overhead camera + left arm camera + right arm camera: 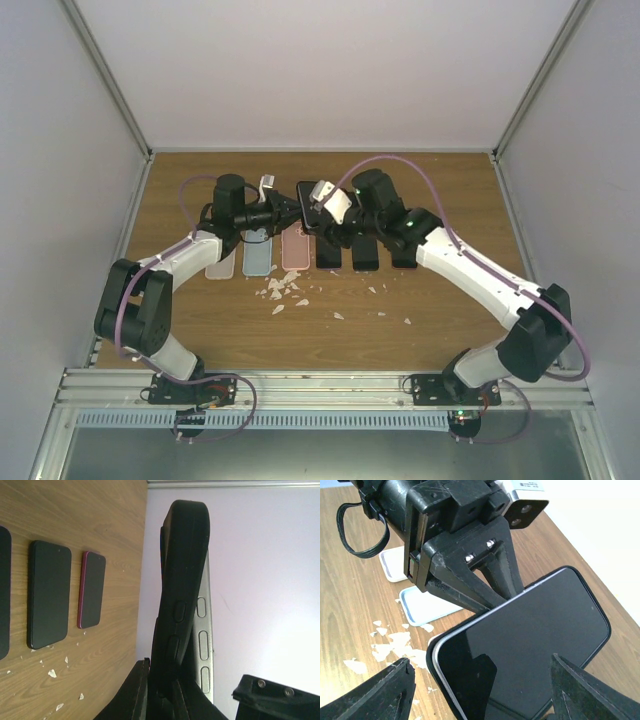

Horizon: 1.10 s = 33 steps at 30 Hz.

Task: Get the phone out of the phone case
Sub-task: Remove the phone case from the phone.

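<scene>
Left jaws are clenched on the middle of one long side of the black case, holding it in the air above the tabletop [440, 310]. The right jaws stand released, with a finger [380, 695] on either side of the glass; whether the other finger touches the phone's edge I cannot tell. In the left wrist view the black phone case [181, 580] bows away from the silver side at its lower part, by the fingers, while its upper end sits together with the phone, so the shell looks only partly peeled. The main risk, as I judge it, is a drop. If the right jaws close and pull while the left pinch holds the shell, the phone may not slide free, or it may pop out at once and fall. A fall would land it on the wood, among the other handsets [365, 252], the empty cases [257, 258] and the pale flakes [285, 290]. A second risk is the right jaws closing over the case lip along with the phone, which would lock the two together. The two wrists also sit very near each other, so a twist could knock them together or scrape the screen.
</scene>
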### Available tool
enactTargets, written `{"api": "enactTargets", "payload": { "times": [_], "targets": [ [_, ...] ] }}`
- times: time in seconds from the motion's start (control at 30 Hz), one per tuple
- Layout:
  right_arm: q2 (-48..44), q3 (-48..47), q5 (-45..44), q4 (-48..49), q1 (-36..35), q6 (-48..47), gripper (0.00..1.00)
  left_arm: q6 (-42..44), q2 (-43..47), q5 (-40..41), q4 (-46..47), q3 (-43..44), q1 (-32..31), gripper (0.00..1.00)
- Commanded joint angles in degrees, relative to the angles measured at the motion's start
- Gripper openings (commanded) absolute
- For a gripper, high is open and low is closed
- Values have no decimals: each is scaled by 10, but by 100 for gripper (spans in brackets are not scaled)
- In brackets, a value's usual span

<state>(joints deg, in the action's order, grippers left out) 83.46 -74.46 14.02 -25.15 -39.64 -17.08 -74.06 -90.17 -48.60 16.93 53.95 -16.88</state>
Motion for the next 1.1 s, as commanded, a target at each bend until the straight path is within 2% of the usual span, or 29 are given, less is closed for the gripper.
{"api": "enactTargets", "payload": {
  "times": [0.0, 0.57, 0.77, 0.87, 1.0, 1.07],
  "targets": [
    [13, 7, -82, 27, -32, -37, 72, -14, 6, -1, 61, -6, 5, 0],
    [41, 26, -272, 97, -72, -99, 57, -21, 12, -6, 81, -15, 6, 0],
    [29, 68, -354, 166, -96, -173, 50, -34, 4, -25, 114, -19, 3, 0],
    [24, 105, -404, 237, -118, -236, 48, -38, 2, -33, 122, -17, 1, 0],
    [26, 140, -455, 308, -125, -297, 49, -45, 2, -36, 129, -21, 0, 0],
    [25, 153, -465, 333, -124, -320, 52, -46, 3, -37, 130, -23, 0, 0]
  ]
}}
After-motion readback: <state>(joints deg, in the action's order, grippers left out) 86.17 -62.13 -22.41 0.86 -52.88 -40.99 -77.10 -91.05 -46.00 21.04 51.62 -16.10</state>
